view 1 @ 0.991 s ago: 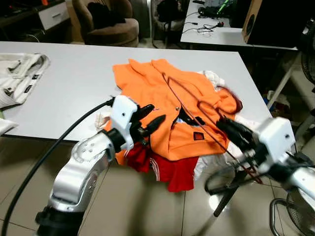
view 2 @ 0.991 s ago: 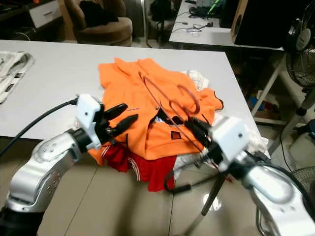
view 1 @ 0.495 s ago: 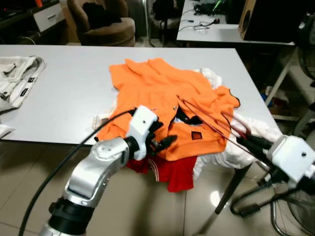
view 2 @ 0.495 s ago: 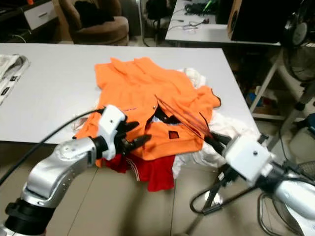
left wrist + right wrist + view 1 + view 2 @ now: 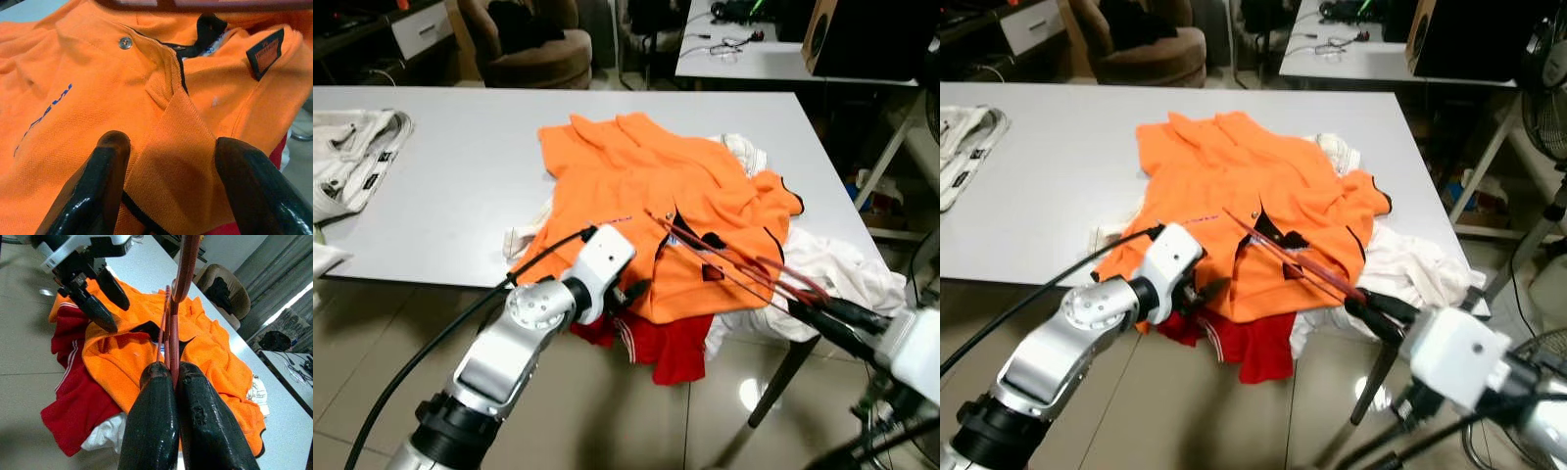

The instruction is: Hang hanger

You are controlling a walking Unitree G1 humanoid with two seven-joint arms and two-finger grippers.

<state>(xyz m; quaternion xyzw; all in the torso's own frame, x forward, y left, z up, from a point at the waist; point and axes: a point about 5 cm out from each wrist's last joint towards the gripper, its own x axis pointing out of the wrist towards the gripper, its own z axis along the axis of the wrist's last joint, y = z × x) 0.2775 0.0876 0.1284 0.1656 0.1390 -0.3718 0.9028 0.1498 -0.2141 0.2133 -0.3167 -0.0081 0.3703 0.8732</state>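
Right gripper (image 5: 173, 377), at four o'clock in my head view, pinches the red hanger (image 5: 734, 262) tight, its far end lying over the orange shirt's (image 5: 1253, 196) collar opening. My right wrist view shows the fingers clamped together on the wire. Left gripper (image 5: 166, 166) sits at the shirt's near hem, spread wide; its wrist view shows orange fabric between the fingers, red garment (image 5: 671, 343) beneath, hanging off the table (image 5: 460, 176).
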